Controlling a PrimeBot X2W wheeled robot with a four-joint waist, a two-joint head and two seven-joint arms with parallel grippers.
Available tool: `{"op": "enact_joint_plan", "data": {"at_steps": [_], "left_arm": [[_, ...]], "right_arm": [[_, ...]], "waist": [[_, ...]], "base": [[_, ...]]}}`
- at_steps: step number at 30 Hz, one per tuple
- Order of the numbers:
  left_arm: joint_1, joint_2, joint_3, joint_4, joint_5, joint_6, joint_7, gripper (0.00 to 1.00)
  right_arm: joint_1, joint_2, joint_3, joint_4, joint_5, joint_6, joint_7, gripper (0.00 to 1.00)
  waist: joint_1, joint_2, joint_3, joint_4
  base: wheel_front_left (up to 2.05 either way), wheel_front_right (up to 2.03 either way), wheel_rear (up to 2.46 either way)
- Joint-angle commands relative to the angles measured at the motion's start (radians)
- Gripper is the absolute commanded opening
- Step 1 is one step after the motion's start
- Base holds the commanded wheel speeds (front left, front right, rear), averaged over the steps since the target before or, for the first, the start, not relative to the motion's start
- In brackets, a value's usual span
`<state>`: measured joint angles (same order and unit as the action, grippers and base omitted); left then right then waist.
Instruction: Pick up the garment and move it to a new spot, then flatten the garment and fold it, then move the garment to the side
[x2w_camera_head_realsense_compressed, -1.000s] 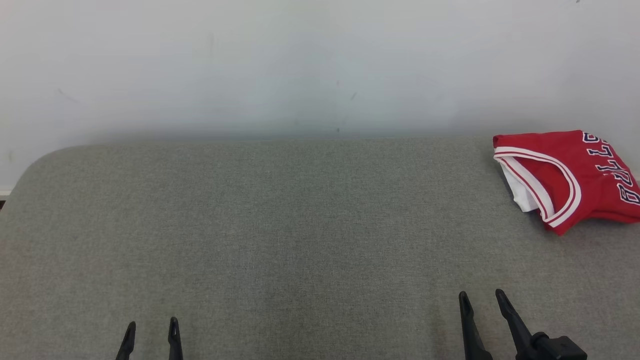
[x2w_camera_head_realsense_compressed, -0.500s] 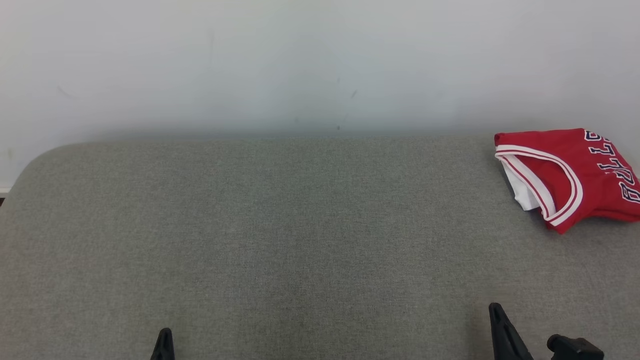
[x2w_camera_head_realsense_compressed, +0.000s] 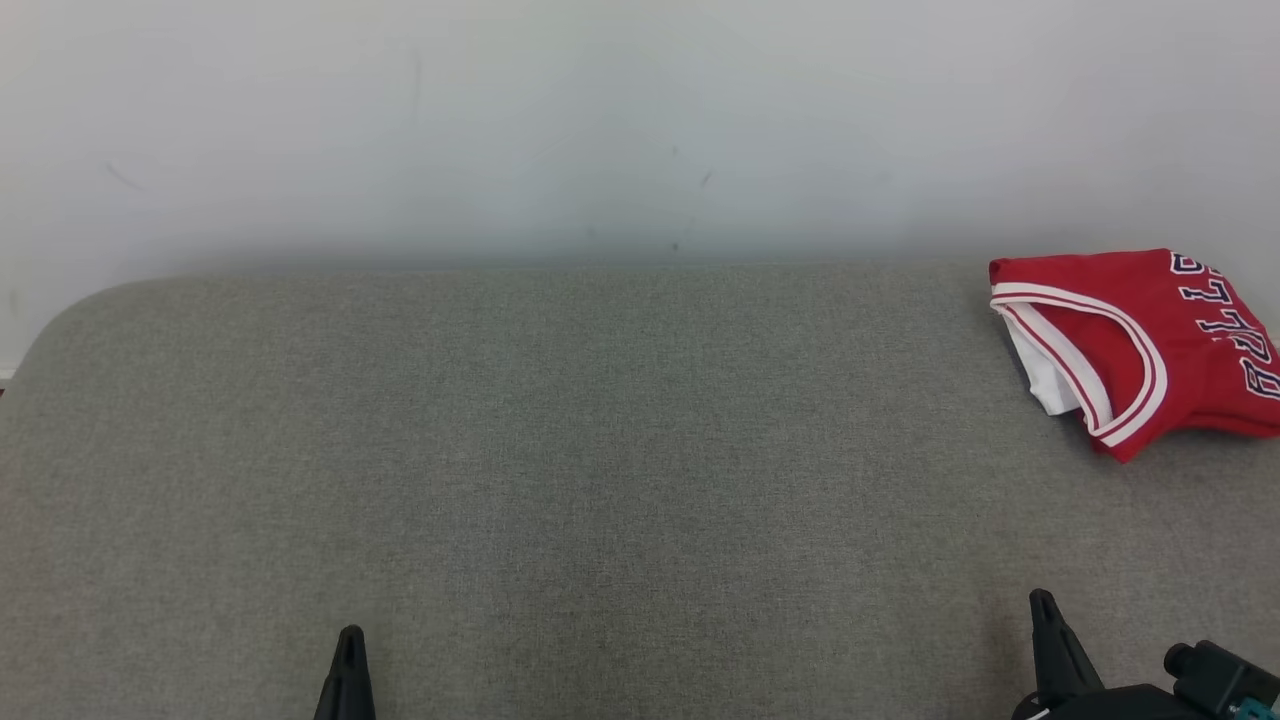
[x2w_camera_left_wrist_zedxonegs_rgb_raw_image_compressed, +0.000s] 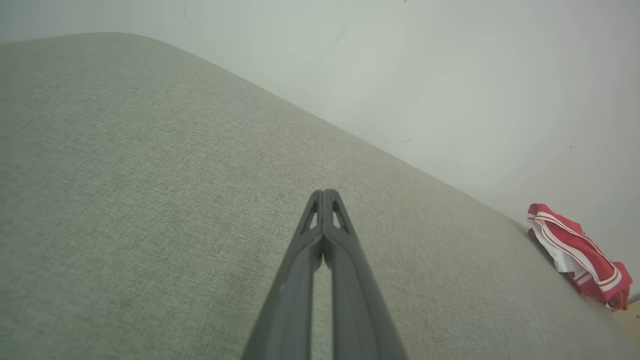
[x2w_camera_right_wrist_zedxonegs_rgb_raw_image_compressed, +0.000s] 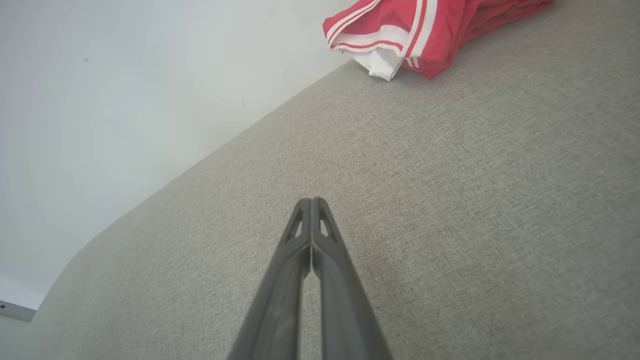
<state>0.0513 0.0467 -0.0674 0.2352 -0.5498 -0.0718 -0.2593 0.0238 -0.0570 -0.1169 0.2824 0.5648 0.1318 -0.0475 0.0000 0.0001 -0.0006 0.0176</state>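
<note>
Head view: at the near edge of the grey surface (x2w_camera_head_realsense_compressed: 600, 450), on the left, my left gripper (x2w_camera_head_realsense_compressed: 349, 636) is showing, fingers clenched together on nothing. Sweeping right, bare cloth is stretching across the middle. My right gripper (x2w_camera_head_realsense_compressed: 1043, 598) is sitting near the near right corner, likewise pinched shut and empty. The garment (x2w_camera_head_realsense_compressed: 1130, 340) is lying folded in the far right corner by the wall (x2w_camera_head_realsense_compressed: 600, 120), ahead and right of both fingertips and well apart from them. My right arm is the nearer. I'm judging its long axis as running along the far edge, trimmed opening facing left.
</note>
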Motion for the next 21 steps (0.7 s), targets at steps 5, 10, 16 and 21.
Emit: {"op": "enact_joint_plan", "data": {"at_steps": [5,10,16,21], "left_arm": [[-0.047,0.003,-0.025,0.0,-0.108,-0.009,-0.002,0.0],[-0.065,0.003,-0.043,0.008,-0.187,-0.013,-0.002,0.0],[-0.084,0.003,-0.063,0.018,-0.274,-0.017,-0.002,0.0],[-0.1,0.003,-0.079,0.025,-0.344,-0.021,-0.002,0.0]], "right_arm": [[-0.045,-0.01,-0.047,-0.001,0.098,0.0,0.051,0.0],[-0.061,-0.011,-0.079,0.008,0.168,-0.001,0.091,0.0],[-0.08,-0.013,-0.115,0.019,0.248,-0.001,0.136,0.0],[-0.094,-0.014,-0.143,0.027,0.31,-0.001,0.171,0.0]], "waist": [[0.0,-0.0001,0.005,-0.001],[0.0,-0.0001,0.009,-0.002],[0.0,-0.0001,0.014,-0.003],[0.0,-0.0001,0.018,-0.004]], "base": [[0.0,0.0,0.0],[0.0,0.0,0.0],[0.0,0.0,0.0],[0.0,0.0,0.0]]}}
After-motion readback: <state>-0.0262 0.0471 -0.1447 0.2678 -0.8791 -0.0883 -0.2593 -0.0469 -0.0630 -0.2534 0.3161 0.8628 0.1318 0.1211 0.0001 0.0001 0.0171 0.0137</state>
